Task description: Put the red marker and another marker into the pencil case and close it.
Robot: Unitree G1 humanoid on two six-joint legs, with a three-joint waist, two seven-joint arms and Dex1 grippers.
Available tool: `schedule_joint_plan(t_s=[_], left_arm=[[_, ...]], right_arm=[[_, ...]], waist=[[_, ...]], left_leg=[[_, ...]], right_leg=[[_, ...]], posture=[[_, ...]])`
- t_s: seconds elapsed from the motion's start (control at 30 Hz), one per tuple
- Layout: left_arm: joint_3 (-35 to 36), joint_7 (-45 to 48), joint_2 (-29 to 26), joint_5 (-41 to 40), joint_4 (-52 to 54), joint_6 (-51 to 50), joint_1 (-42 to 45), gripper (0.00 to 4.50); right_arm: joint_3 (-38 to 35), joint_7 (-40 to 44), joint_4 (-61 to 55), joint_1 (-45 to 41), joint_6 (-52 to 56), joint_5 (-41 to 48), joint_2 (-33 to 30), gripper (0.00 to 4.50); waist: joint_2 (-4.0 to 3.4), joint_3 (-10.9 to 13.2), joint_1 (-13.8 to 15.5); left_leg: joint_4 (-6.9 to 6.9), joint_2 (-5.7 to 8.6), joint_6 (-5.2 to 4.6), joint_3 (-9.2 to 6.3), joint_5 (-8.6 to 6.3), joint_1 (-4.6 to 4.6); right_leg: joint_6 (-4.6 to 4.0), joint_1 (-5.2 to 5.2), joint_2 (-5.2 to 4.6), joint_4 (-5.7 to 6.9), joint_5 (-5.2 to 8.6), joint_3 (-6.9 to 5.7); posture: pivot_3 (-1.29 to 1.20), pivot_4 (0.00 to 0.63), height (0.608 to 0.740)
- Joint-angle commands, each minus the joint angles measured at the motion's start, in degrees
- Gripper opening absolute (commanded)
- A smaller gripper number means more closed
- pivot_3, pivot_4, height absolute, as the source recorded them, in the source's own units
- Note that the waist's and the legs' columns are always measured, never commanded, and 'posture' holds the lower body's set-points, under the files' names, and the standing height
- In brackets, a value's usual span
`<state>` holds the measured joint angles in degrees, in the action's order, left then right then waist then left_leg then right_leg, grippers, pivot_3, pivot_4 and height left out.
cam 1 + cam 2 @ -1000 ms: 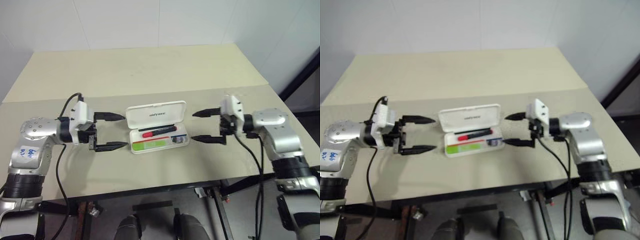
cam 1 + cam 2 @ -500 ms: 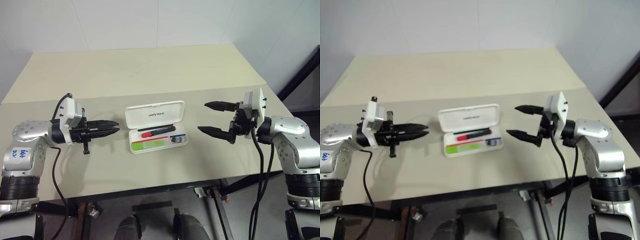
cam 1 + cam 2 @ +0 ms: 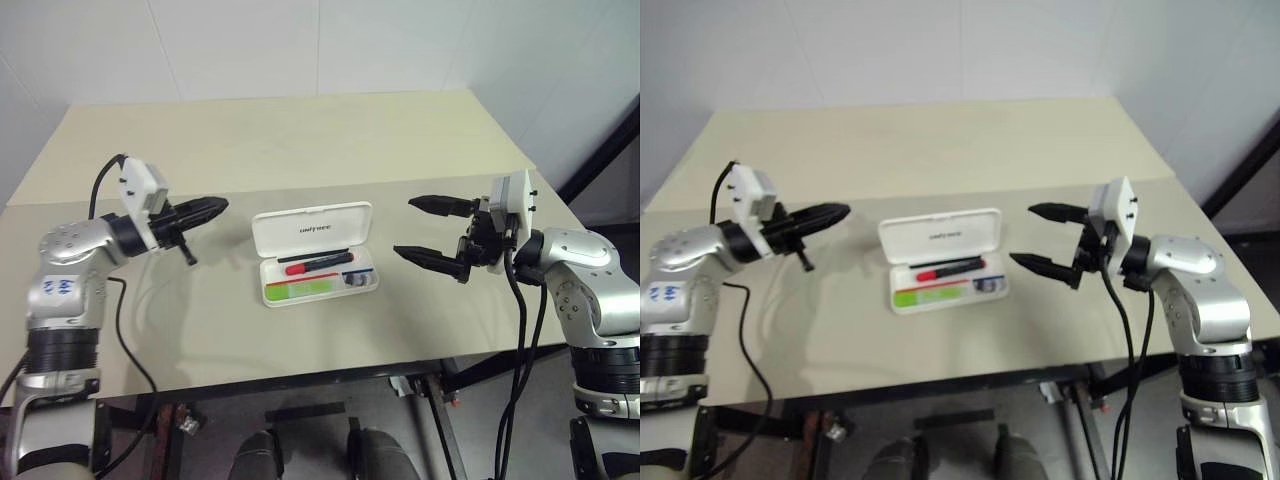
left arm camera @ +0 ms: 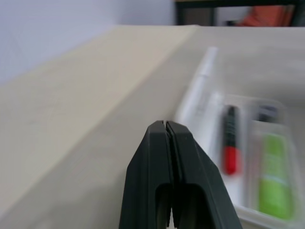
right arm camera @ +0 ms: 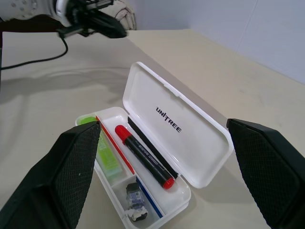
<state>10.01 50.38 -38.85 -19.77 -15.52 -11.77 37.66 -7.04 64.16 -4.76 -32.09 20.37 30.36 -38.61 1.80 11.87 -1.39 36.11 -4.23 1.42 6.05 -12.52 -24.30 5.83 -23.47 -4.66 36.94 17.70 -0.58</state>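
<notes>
The pencil case (image 3: 314, 252) lies open at the centre of the frame on the desk (image 3: 300, 140), its lid (image 3: 311, 227) tilted back toward the top of the picture. Inside the tray, the red marker (image 3: 318, 265) lies just under the hinge, and a flat green block (image 3: 298, 289) sits below it at the lower left of the tray; a small grey piece (image 3: 357, 282) occupies the lower right compartment. The red marker is in, so the step in hand appears to be closing the lid.

The left gripper (image 3: 210, 207), left of centre and clear of the case, has its jaws pressed together on nothing. The right gripper (image 3: 420, 227), right of centre, stands wide open and empty, near the case's right end but not touching it.

The next move likely calls for a gripper to reach behind the lid and push it down over the tray until it snaps, without shoving the case across the desk.
</notes>
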Motion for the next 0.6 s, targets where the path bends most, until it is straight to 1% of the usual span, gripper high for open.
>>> schedule_joint_plan(t_s=[0.03, 0.13, 0.2, 0.27, 0.43, 0.6], left_arm=[[-2.58, -6.23, 3.2, 4.48, -3.01, 1.34, 3.48, 0.05], [-5.3, -6.11, 6.83, 5.26, -3.39, 1.52, 5.34, 0.05], [-6.03, -4.87, 7.8, 5.13, -3.13, 1.79, 5.49, 0.05], [-6.74, -1.76, 8.18, 4.0, -2.19, 2.93, 4.89, 0.05], [-7.28, 8.22, 7.55, -0.52, 2.91, 3.58, 1.87, 0.05], [-11.23, 15.87, 4.71, 0.23, 6.74, 1.9, -1.12, 0.05]], right_arm=[[-0.42, -0.73, -2.65, -0.52, 0.2, 1.29, 0.18, 4.5], [-0.07, -1.38, -3.48, -0.27, 0.38, 1.48, 0.56, 4.5], [-0.08, -1.69, -3.91, 0.0, 0.5, 1.57, 0.64, 4.5], [-0.34, -2.12, -4.33, 0.46, 0.55, 1.57, 0.73, 4.5], [-0.87, -3.16, -5.14, 1.72, 0.4, 1.66, 0.7, 4.5], [-0.96, -3.86, -5.4, 2.35, 0.09, 1.6, 0.9, 4.5]], waist=[[0.03, -0.01, -0.04], [0.04, -0.02, -0.02], [0.04, -0.02, -0.01], [0.04, -0.02, -0.21], [0.04, -0.02, -0.15], [0.04, -0.02, -0.14]], left_leg=[[0.0, 0.0, 0.0, 0.0, 0.0, 0.0], [0.01, -0.01, 0.02, 0.03, 0.01, -0.02], [0.01, -0.01, 0.05, 0.04, 0.03, -0.02], [0.0, -0.01, 0.08, 0.05, 0.04, -0.02], [-0.02, -0.02, 0.18, 0.07, 0.1, -0.01], [-0.01, -0.03, 0.14, 0.07, 0.07, 0.0]], right_leg=[[0.0, 0.0, 0.0, 0.0, 0.0, 0.0], [0.01, -0.02, 0.02, -0.02, 0.0, 0.0], [0.02, -0.02, 0.02, -0.03, -0.01, 0.0], [0.02, -0.02, 0.02, -0.04, -0.01, 0.01], [0.01, -0.03, 0.04, -0.04, -0.01, 0.02], [0.01, -0.02, 0.04, -0.03, 0.0, 0.04]], posture=[[0.0, 0.15, 0.74], [0.0, 0.15, 0.74], [0.0, 0.15, 0.74], [0.0, 0.15, 0.74], [0.0, 0.15, 0.74], [0.0, 0.15, 0.74]])
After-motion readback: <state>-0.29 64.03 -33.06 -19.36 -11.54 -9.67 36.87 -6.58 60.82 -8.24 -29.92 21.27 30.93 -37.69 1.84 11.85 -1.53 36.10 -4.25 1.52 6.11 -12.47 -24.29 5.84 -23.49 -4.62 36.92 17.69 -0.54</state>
